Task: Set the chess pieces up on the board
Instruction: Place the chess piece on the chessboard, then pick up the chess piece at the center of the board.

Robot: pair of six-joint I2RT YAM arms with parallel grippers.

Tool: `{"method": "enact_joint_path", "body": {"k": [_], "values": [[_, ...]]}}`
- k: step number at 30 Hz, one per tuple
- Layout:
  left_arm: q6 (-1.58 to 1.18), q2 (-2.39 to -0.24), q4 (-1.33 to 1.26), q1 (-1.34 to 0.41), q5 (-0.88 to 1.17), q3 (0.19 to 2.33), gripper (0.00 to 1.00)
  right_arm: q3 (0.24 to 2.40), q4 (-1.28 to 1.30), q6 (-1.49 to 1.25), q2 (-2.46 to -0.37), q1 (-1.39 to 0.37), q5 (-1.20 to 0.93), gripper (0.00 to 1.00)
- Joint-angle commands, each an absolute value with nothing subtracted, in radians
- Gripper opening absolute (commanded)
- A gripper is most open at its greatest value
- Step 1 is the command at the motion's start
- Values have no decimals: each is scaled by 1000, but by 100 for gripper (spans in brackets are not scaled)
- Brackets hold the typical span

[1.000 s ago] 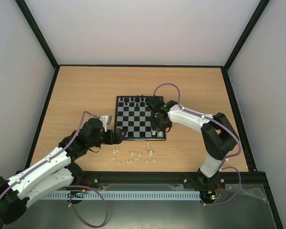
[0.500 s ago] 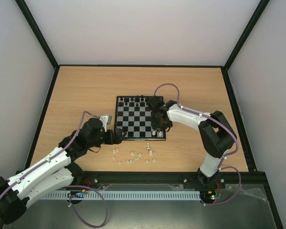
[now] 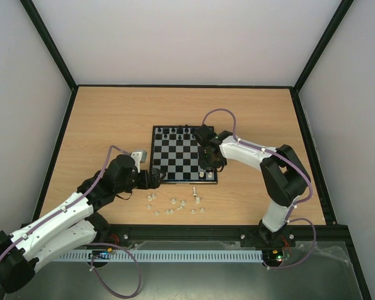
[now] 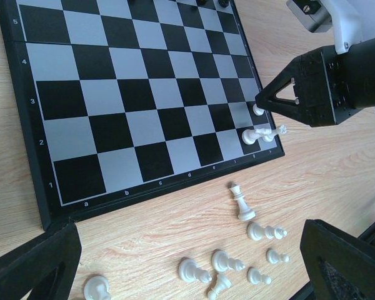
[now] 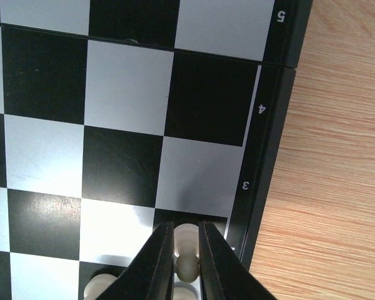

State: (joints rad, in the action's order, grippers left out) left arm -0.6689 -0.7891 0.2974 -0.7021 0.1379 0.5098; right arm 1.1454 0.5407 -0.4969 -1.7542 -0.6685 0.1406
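Note:
The board (image 3: 184, 155) lies mid-table. My right gripper (image 5: 186, 228) is shut on a white pawn (image 5: 187, 240), which stands on a dark square at the board's near right corner. The left wrist view shows the same gripper (image 4: 260, 100) tip-down on that pawn (image 4: 259, 109). Two more white pieces (image 4: 255, 134) lie beside it on the corner squares. Several white chess pieces (image 3: 175, 203) lie scattered on the wood in front of the board, and one taller piece (image 4: 240, 203) lies on its side. My left gripper (image 4: 187, 275) hangs open over the board's near left corner, holding nothing.
Small black pieces (image 3: 175, 132) line the board's far row. The black frame rail (image 3: 187, 230) runs along the table's near edge, close behind the loose pieces. Bare wood surrounds the board on the left, right and far sides.
The right arm has shifted slightly left over the board's corner, still pinching the pawn. The left arm has not moved.

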Motion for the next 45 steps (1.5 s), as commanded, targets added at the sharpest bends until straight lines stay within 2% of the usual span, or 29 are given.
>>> {"method": "enact_joint_path", "body": {"k": [1,9,16,23,30,37,45], "values": [[-664,-791,281,-706,133,525,99,1153,567,-483,-1767,-663,151,16],[-668,-786,285,-706,135,527,99,1160,603,-483,-1718,-662,163,25],[-667,-770,319,-706,102,554,99,1128,634,-490,-1516,-663,167,37],[-659,-748,367,-697,65,607,99,964,669,-562,-1239,-724,107,38],[-658,-763,352,-692,71,622,99,807,671,-740,-1073,-969,97,36],[-660,-795,322,-692,94,614,99,737,602,-832,-1155,-1157,114,36],[-668,-788,320,-692,101,601,99,757,492,-829,-1347,-1215,103,32]]}}
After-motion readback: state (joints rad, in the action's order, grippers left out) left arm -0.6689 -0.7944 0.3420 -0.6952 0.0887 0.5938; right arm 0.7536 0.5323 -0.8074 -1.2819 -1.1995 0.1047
